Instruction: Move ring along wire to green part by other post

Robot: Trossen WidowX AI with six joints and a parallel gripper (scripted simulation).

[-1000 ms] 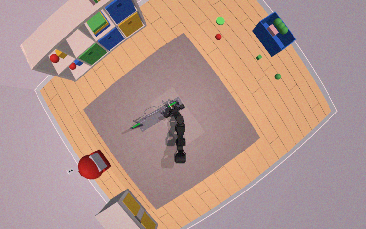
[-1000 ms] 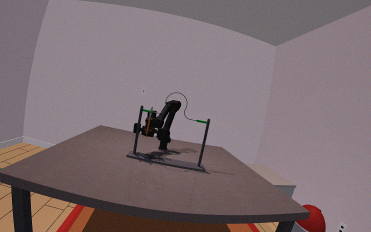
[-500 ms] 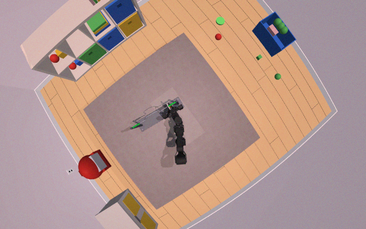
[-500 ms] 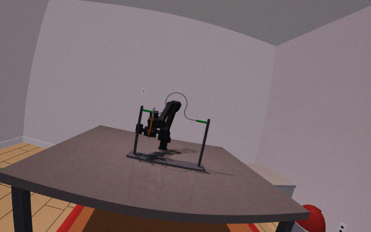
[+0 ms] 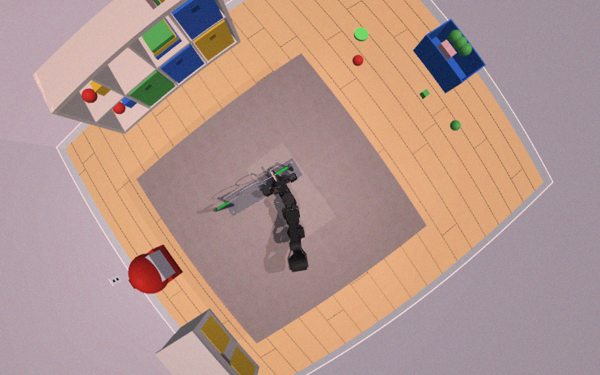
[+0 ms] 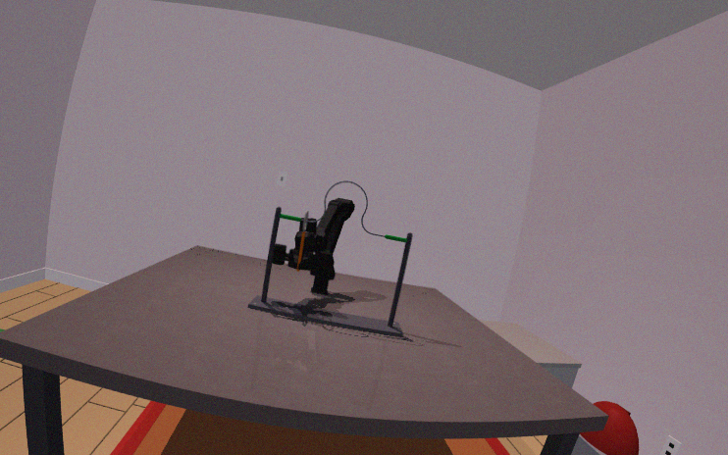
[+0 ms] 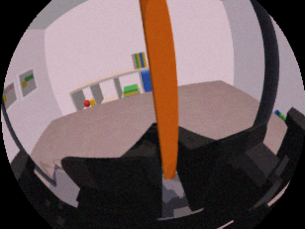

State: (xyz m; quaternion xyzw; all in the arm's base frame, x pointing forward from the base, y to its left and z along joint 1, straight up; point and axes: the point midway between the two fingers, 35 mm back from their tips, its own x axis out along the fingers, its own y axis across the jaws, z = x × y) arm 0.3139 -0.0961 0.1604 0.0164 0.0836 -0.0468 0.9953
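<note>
My gripper (image 6: 300, 255) (image 7: 160, 126) is shut on the orange handle (image 6: 301, 244) (image 7: 165, 73), which stands nearly upright. The ring (image 6: 306, 216) above it is seen almost edge-on, around the wire at the inner end of the near green part (image 6: 289, 217) (image 5: 282, 170). Its exact gap to the wire cannot be told. The near post (image 6: 270, 260) (image 7: 270, 63) stands just beside the gripper. The thin grey wire (image 6: 366, 197) rises in a tall arch, then dips to the far green part (image 6: 396, 238) (image 5: 223, 205) by the far post (image 6: 400, 277).
The posts stand on a grey base plate (image 6: 364, 325) on the table (image 6: 197, 338) (image 5: 340, 139). My arm (image 5: 293, 218) (image 6: 330, 226) reaches in from behind the wire, and its upper part overlaps the arch in the exterior view. Shelves, bins and a red chair are off the table.
</note>
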